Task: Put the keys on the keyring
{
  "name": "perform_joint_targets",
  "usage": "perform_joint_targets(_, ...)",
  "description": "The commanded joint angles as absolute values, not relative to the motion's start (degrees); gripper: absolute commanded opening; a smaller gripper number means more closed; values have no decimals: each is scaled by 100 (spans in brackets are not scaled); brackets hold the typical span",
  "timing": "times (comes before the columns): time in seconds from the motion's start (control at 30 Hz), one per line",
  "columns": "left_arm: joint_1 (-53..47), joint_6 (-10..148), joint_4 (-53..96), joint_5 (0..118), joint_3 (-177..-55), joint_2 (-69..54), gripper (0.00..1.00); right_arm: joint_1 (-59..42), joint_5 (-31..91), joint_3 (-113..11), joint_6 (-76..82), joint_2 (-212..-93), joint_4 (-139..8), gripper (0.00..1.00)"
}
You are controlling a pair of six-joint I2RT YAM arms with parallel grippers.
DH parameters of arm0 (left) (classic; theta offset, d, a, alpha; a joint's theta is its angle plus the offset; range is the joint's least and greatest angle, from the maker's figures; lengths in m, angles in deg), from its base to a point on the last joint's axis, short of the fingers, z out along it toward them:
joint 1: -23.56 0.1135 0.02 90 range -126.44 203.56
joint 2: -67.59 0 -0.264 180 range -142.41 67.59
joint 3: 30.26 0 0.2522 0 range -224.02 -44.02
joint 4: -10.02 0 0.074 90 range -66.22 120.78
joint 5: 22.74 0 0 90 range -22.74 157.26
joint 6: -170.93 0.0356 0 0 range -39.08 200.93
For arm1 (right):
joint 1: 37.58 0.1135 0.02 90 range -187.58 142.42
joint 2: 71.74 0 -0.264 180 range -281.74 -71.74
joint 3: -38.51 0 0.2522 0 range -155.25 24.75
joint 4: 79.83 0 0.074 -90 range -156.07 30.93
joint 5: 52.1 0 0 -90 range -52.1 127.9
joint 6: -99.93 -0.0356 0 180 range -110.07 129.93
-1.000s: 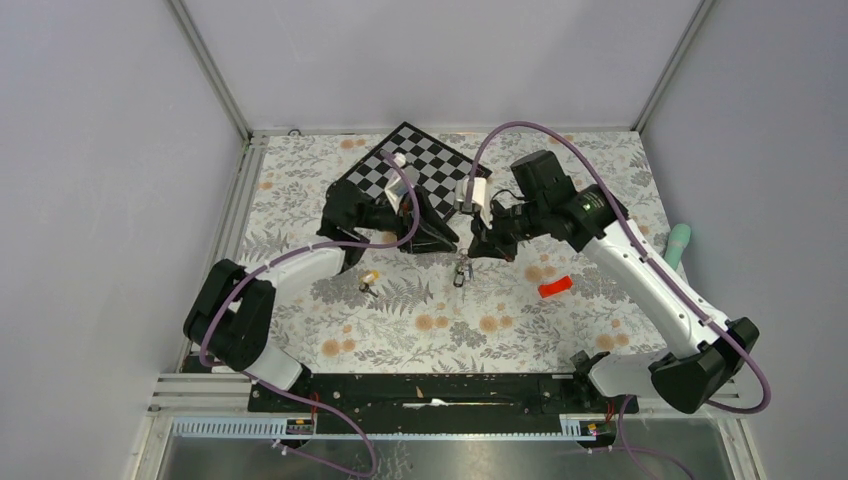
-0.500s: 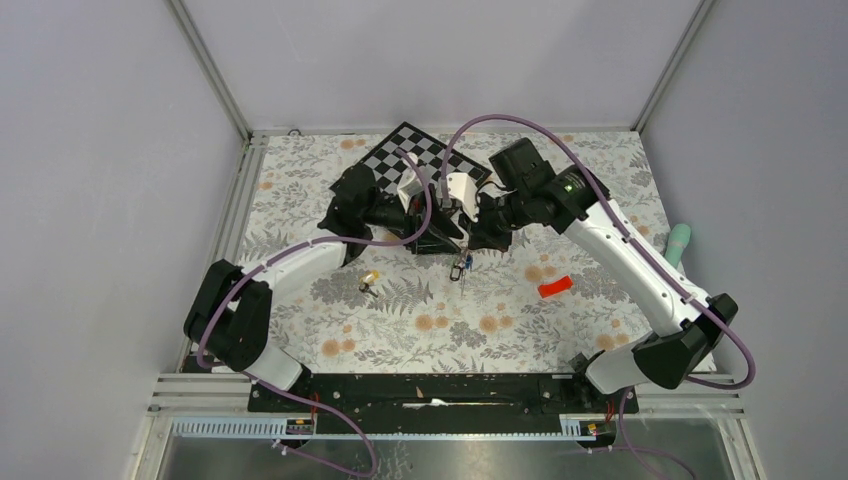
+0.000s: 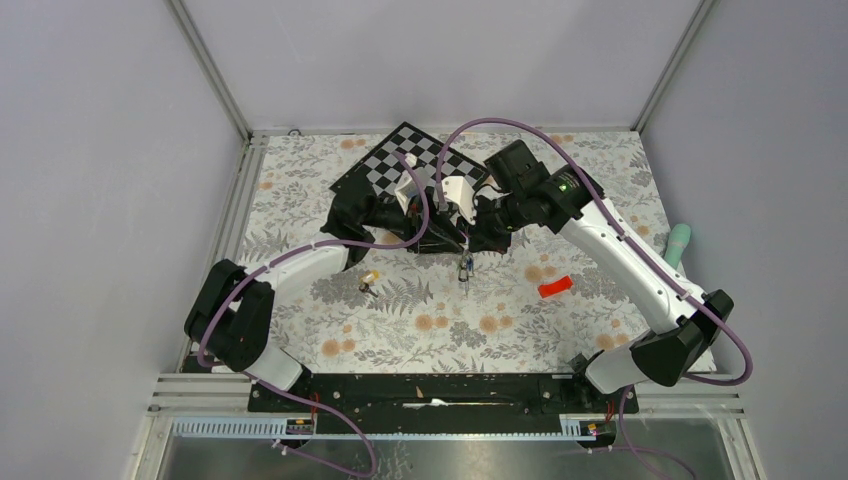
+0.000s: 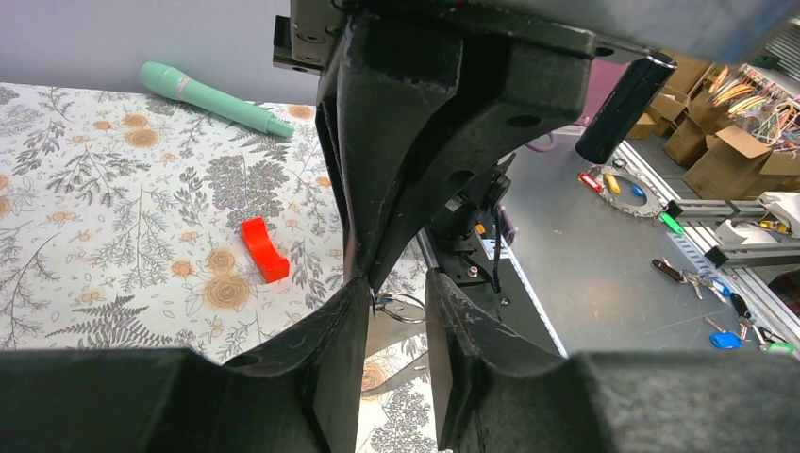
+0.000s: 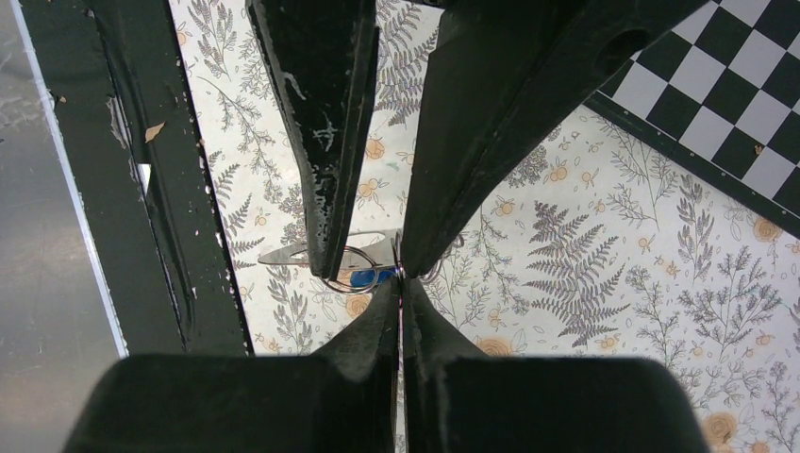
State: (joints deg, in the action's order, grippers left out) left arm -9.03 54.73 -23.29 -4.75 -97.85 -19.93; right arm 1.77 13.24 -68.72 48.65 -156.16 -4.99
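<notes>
The keyring (image 5: 292, 253) hangs above the floral cloth as a flat silver piece with a wire ring. A blue-tagged key (image 5: 363, 277) hangs on that ring. It shows small in the top view as the keyring (image 3: 465, 268), just under both gripper tips. My right gripper (image 5: 401, 283) is shut on the thin wire ring. My left gripper (image 4: 398, 293) faces it, jaws a little apart. The wire ring (image 4: 406, 308) spans that gap and touches both pads. A yellow-tagged key (image 3: 369, 279) lies on the cloth to the left, apart from both grippers.
The checkerboard (image 3: 400, 160) lies at the back, under the left wrist. A red block (image 3: 555, 287) rests right of centre. A teal cylinder (image 3: 678, 245) lies at the table's right edge. The black base rail (image 3: 430, 390) runs along the near edge.
The right wrist has turned a little and the two grippers have moved only slightly, staying tip to tip. The hanging keyring has shifted slightly with them.
</notes>
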Motion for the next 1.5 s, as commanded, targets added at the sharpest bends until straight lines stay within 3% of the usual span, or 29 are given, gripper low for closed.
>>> perform_joint_targets(0.0, -947, 5453, -2691, -491, -9722, -2039, 33, 235, 1325, -7033, 4797, -15549, -561, 0)
perform_joint_targets(0.23, -961, 5629, -2534, -416, -9668, -2038, 38, 234, 1258, -6973, 4729, -15488, -660, 0)
perform_joint_targets(0.4, -965, 5624, -2533, -376, -9689, -2041, 36, 232, 1244, -6925, 4702, -15464, -705, 0)
perform_joint_targets(0.93, -978, 5676, -2363, -358, -9754, -2090, 0, 235, 1220, -6853, 4641, -15433, -813, 0)
perform_joint_targets(1.03, -980, 5667, -2339, -358, -9758, -2068, 0, 232, 1222, -6790, 4637, -15396, -853, 0)
perform_joint_targets(1.27, -865, 5543, -2505, -512, -9723, -1905, 0, 231, 1382, -6200, 4574, -14973, -1342, 29)
perform_joint_targets(1.47, -745, 5042, -3236, -726, -9551, -1860, 0, 218, 1331, -5875, 4491, -14680, -1570, 39)
